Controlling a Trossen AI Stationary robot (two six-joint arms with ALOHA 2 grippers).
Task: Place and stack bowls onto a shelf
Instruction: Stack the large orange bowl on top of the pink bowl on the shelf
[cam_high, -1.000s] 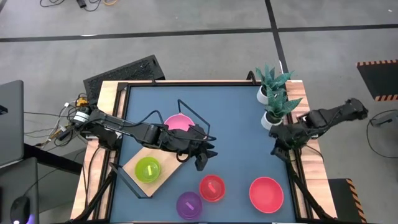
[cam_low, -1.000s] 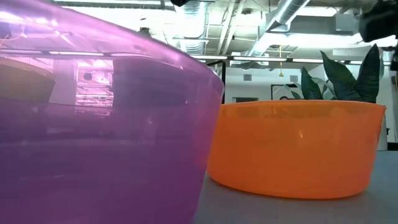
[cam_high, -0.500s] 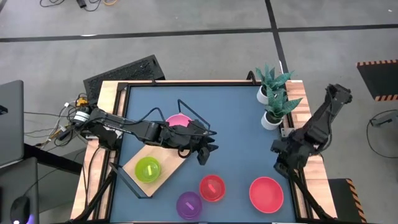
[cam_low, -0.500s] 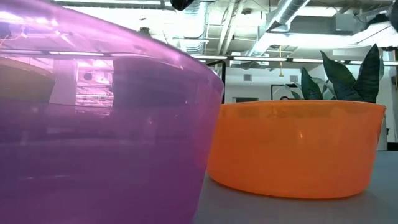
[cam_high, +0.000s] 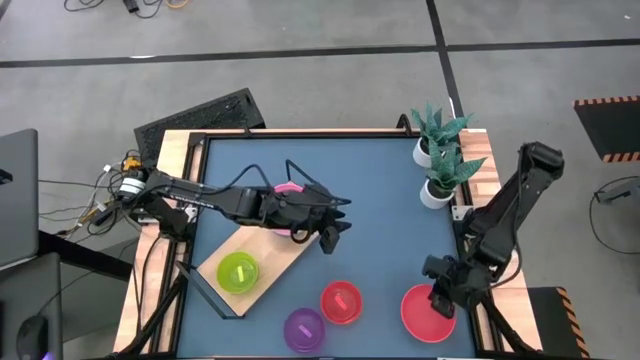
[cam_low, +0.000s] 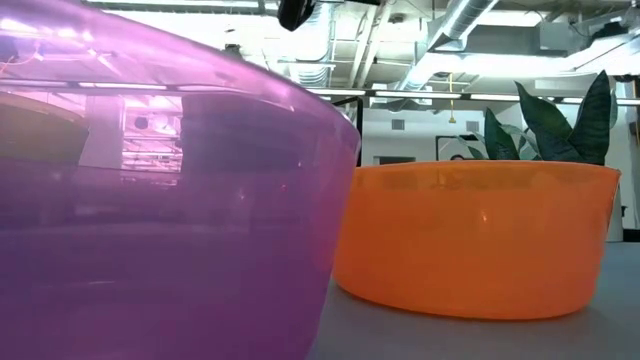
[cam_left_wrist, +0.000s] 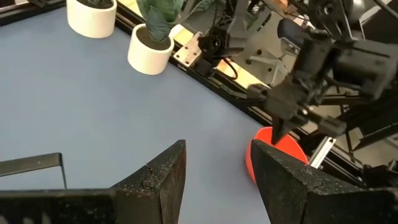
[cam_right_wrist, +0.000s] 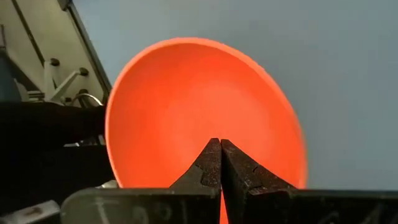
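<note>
Overhead straight down; low lens against purple bowl (cam_low: 150, 200) — wrists close.

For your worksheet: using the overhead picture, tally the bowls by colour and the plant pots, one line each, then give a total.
Pink bowl, mostly hidden under the left arm: 1
Lime bowl: 1
Purple bowl: 1
Red bowls, small and large: 2
White plant pots: 2
Total: 7

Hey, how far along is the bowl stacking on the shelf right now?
Done: the lime green bowl and a pink bowl sit on the shelf. In hand: nothing held; the shut right end effector hovers over the large red bowl, the open left end effector hangs empty. Left: that bowl, the small red bowl and purple bowl.
</note>
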